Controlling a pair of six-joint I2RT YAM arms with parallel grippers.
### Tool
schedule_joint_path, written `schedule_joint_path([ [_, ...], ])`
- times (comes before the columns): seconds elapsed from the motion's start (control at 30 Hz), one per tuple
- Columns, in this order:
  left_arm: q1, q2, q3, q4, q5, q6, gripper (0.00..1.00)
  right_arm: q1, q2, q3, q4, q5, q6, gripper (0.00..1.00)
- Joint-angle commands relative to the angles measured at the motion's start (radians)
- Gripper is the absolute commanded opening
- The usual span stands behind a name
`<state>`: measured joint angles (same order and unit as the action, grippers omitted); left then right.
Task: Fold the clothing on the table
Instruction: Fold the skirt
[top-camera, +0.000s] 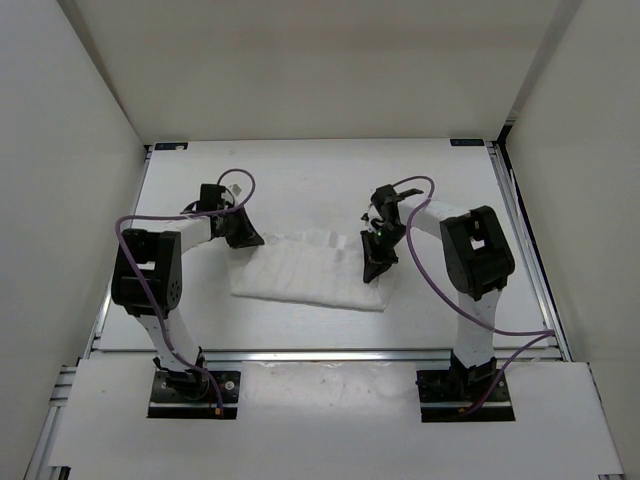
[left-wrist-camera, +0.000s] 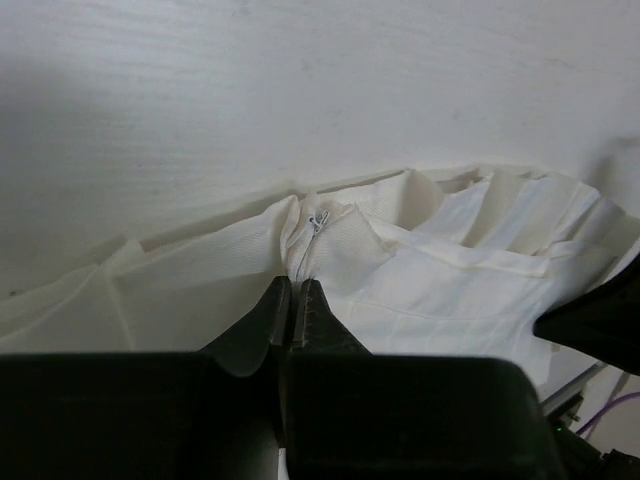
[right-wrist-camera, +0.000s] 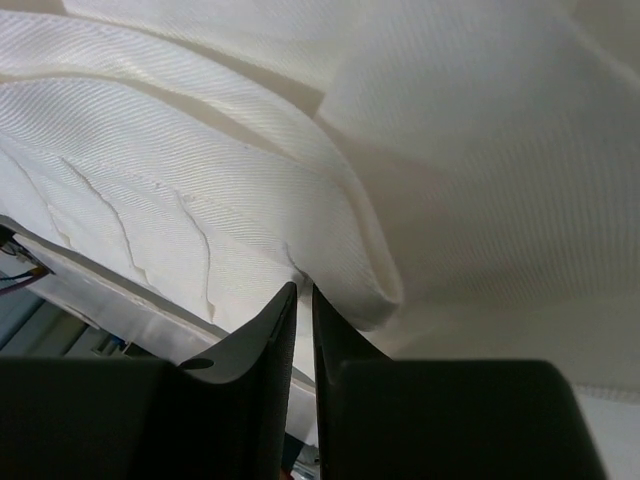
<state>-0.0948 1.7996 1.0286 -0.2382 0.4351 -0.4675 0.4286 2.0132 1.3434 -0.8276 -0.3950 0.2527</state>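
Both grippers are closed on cloth. The left gripper (top-camera: 243, 235) is pressed almost together on the far left corner of the garment, with a seam running into the slit between its fingers. The right gripper (top-camera: 375, 268) is pinched on a rolled edge, and only a thin gap shows between its fingers.

The table (top-camera: 300, 180) is seen from above as a white sheet. The clothing (top-camera: 305, 270) lies near its centre as a wide crumpled band. From the garment's middle, the left gripper is found at about 10 o'clock and the right at about 3 o'clock.

The fabric is judged to be light, thin and limp. Creases are held in it, but no shape is kept, so sagging between the two holds is to be expected. Slipping from a shallow pinch is a risk. Hemmed edges and corners are judged the best places to grip. The small metal zipper pull (left-wrist-camera: 318, 222), at 12 o'clock just beyond the left fingertips, marks a thicker, firmer seam.
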Motion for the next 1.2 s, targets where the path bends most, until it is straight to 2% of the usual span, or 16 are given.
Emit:
schedule_joint_path([
  [0.0,-0.008,-0.075,-0.027,-0.018,-0.090,0.046,0.00,0.002,0.001,-0.021,-0.004,0.015,-0.006,0.16],
  [0.1,-0.019,-0.080,-0.041,-0.041,-0.139,0.065,0.00,-0.007,-0.025,-0.020,0.008,0.010,-0.013,0.18],
  [0.13,-0.022,-0.085,-0.047,-0.049,-0.148,0.061,0.05,-0.007,-0.033,-0.021,0.027,0.007,-0.012,0.21],
  [0.17,-0.010,-0.094,-0.048,-0.038,-0.145,0.053,0.12,-0.011,-0.050,-0.020,0.044,0.015,-0.006,0.22],
  [0.2,-0.003,-0.101,-0.048,-0.033,-0.127,0.041,0.29,-0.017,-0.079,-0.018,0.048,-0.004,-0.010,0.22],
  [0.27,0.021,-0.135,-0.027,-0.018,-0.095,0.015,0.39,-0.037,-0.123,-0.010,0.088,-0.034,-0.001,0.24],
  [0.37,0.066,-0.154,0.057,-0.050,-0.047,0.000,0.64,-0.091,-0.194,-0.019,0.149,-0.105,0.028,0.29],
  [0.43,0.089,-0.155,0.093,-0.053,0.005,-0.020,0.65,-0.128,-0.253,-0.035,0.171,-0.128,0.043,0.40],
  [0.47,0.090,-0.161,0.106,-0.047,0.026,-0.026,0.65,-0.139,-0.263,-0.044,0.179,-0.128,0.057,0.51],
  [0.63,0.069,-0.184,0.007,0.060,0.149,-0.124,0.65,-0.203,-0.339,-0.168,0.199,-0.134,0.068,0.53],
  [0.77,0.011,-0.215,-0.113,0.111,0.160,-0.166,0.64,-0.220,-0.405,-0.320,0.248,-0.137,0.100,0.56],
  [0.93,-0.003,-0.244,-0.235,0.126,0.120,-0.165,0.60,-0.240,-0.485,-0.495,0.347,-0.176,0.151,0.60],
  [1.0,-0.005,-0.252,-0.249,0.116,0.082,-0.137,0.46,-0.254,-0.505,-0.523,0.360,-0.186,0.168,0.63],
  [1.07,0.006,-0.255,-0.274,0.106,0.059,-0.123,0.36,-0.263,-0.510,-0.540,0.360,-0.177,0.157,0.63],
  [1.17,0.017,-0.256,-0.301,0.109,0.033,-0.114,0.32,-0.258,-0.508,-0.561,0.363,-0.172,0.164,0.67],
])
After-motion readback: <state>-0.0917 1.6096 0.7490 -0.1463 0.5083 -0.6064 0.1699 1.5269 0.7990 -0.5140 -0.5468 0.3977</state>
